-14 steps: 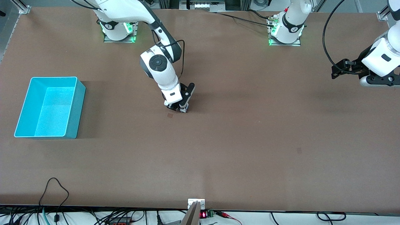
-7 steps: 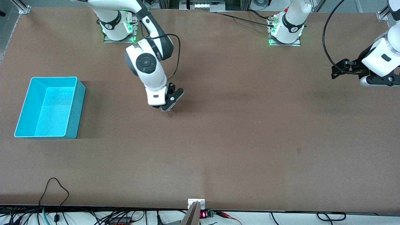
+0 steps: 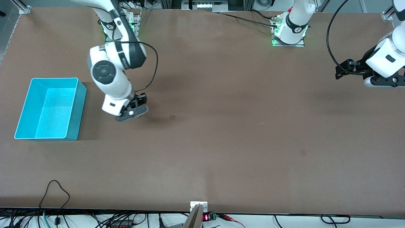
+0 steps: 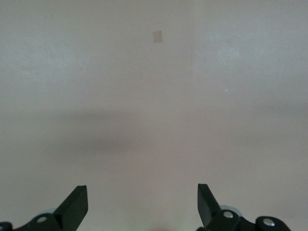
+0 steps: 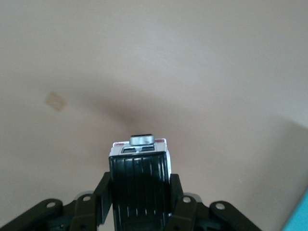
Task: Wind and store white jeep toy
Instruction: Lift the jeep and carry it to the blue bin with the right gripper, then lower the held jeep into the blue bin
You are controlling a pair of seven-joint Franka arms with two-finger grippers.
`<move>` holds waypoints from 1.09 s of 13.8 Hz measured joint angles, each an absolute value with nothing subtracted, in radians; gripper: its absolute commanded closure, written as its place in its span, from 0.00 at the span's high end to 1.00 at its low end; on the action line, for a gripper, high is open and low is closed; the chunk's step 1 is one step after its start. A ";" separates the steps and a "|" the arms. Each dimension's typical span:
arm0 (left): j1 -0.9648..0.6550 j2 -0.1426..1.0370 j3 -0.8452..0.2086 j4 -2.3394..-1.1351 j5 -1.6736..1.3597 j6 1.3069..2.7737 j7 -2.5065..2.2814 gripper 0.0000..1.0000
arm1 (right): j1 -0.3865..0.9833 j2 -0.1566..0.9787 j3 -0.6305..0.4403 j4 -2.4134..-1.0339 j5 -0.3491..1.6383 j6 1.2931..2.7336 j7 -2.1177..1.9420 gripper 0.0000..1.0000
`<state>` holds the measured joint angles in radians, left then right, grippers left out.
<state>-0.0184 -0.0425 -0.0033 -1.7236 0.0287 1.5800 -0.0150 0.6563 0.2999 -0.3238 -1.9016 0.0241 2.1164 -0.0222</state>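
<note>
The white jeep toy point(image 5: 140, 183), with its black ribbed roof panel toward the camera, sits between the fingers of my right gripper point(image 5: 140, 192), which is shut on it. In the front view the right gripper point(image 3: 131, 112) hangs above bare table, a short way from the teal bin point(image 3: 79, 107), toward the table's middle; the jeep is hidden there by the hand. My left gripper point(image 3: 343, 70) waits in the air at the left arm's end of the table. In the left wrist view it point(image 4: 140, 190) is open and empty over bare table.
The teal bin stands open at the right arm's end of the table; its corner shows in the right wrist view point(image 5: 301, 216). Small dark patches mark the brown tabletop point(image 3: 172, 117) point(image 3: 303, 152). Cables point(image 3: 55, 190) lie along the edge nearest the front camera.
My right arm has swung from the table's middle toward the teal bin, carrying the jeep. The left arm has not moved.
</note>
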 measured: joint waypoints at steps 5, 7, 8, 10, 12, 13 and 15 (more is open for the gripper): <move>-0.018 -0.042 -0.003 -1.724 0.029 1.578 -0.022 1.00 | 0.655 0.256 -0.522 -1.936 0.023 2.081 0.008 0.00; -0.019 -0.042 -0.004 -1.723 0.029 1.577 -0.037 1.00 | 0.650 0.240 -0.592 -1.967 0.017 2.082 -0.006 0.00; -0.019 -0.042 -0.004 -1.723 0.029 1.576 -0.040 1.00 | 0.645 0.237 -0.621 -1.982 0.014 2.086 -0.029 0.00; -0.019 -0.042 -0.004 -1.723 0.029 1.576 -0.045 1.00 | 0.625 0.235 -0.667 -2.007 0.014 2.109 -0.085 0.00; -0.019 -0.042 -0.005 -1.723 0.029 1.576 -0.050 1.00 | 0.568 0.236 -0.681 -2.045 0.012 2.167 -0.171 0.00; -0.019 -0.042 -0.005 -1.723 0.029 1.575 -0.051 1.00 | 0.526 0.236 -0.683 -2.066 0.011 2.206 -0.229 0.00; -0.019 -0.042 -0.005 -1.723 0.029 1.575 -0.052 1.00 | 0.446 0.237 -0.685 -2.111 0.011 2.289 -0.329 0.00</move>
<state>-0.0190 -0.0422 -0.0046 -1.7228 0.0287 1.5752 -0.0524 0.4460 0.2369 -0.6847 -2.1106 0.0112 2.2894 -0.3295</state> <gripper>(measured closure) 0.000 0.489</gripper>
